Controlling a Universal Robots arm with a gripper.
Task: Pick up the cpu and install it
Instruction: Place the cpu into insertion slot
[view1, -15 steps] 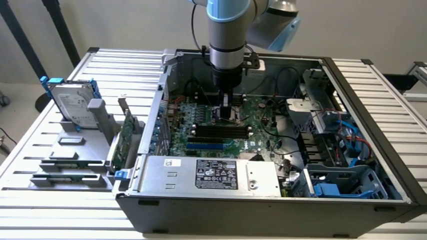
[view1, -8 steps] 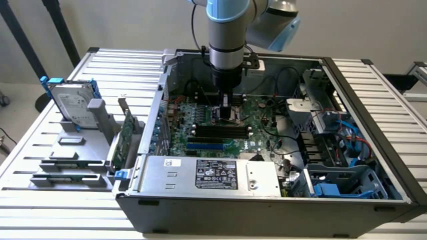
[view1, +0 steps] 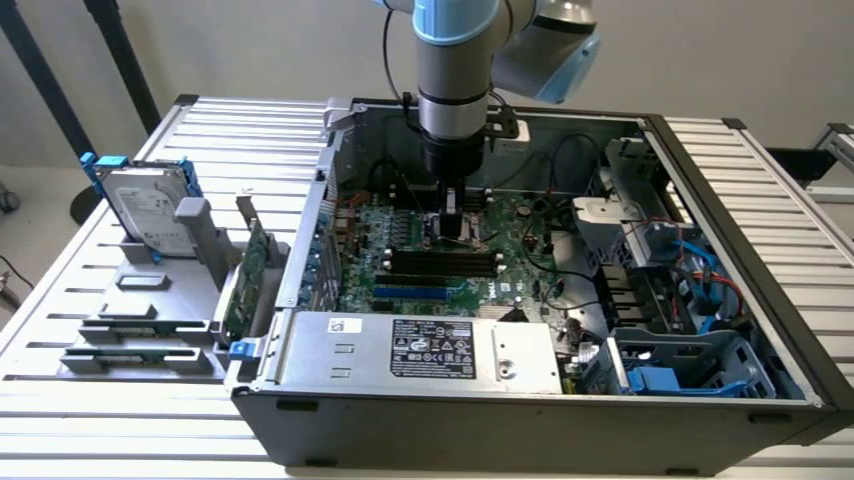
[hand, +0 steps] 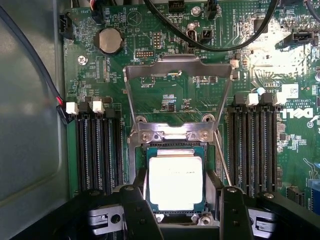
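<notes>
The cpu (hand: 176, 181), a small square chip with a dull silver top, lies flat in the motherboard socket (hand: 140, 165). The socket's metal load plate (hand: 177, 70) stands flipped up behind it. My gripper (hand: 182, 200) hangs straight over the socket, its two black fingers (hand: 134, 207) standing on either side of the chip. The jaws are closed on the chip, with a finger against each of its side edges. In the exterior view the gripper (view1: 454, 215) is low inside the computer case (view1: 534, 420), just above the green motherboard (view1: 521, 250).
Black memory slots (hand: 97, 150) flank the socket on both sides, and black cables (hand: 235, 40) cross the board behind it. A silver power supply (view1: 420, 350) sits at the case front. A hard drive with blue rails (view1: 140, 205) stands in a grey rack at the exterior view's left.
</notes>
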